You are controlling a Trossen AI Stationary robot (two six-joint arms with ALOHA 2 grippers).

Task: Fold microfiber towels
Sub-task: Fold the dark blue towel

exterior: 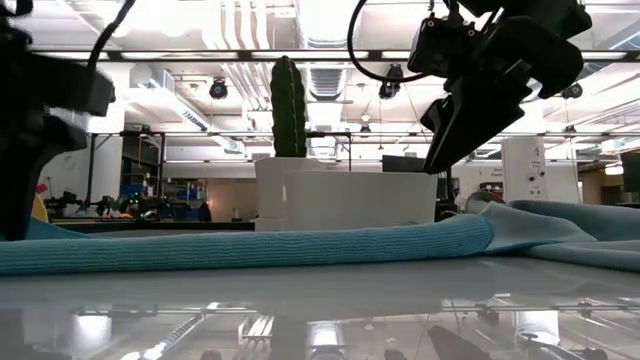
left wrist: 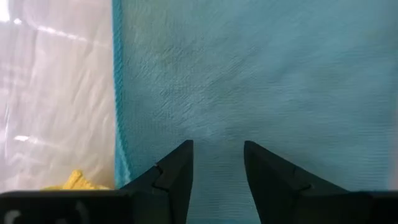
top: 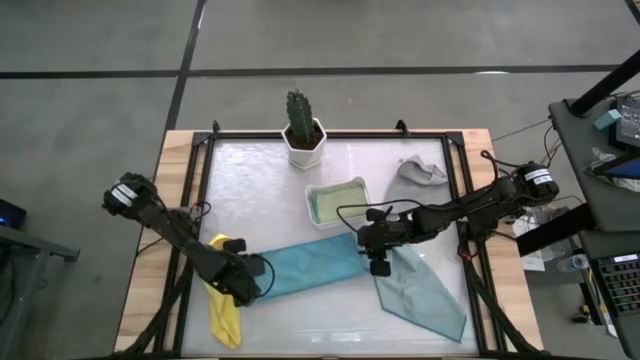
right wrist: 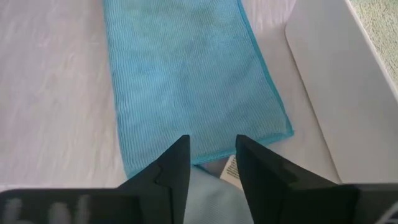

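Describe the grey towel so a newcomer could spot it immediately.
Start at the potted cactus at the table's far edge, then look toward the far right corner. The grey towel lies there crumpled in a heap, right beside the right arm. Unlike the blue towel and pale teal towel spread flat up front, it is bunched and colourless.
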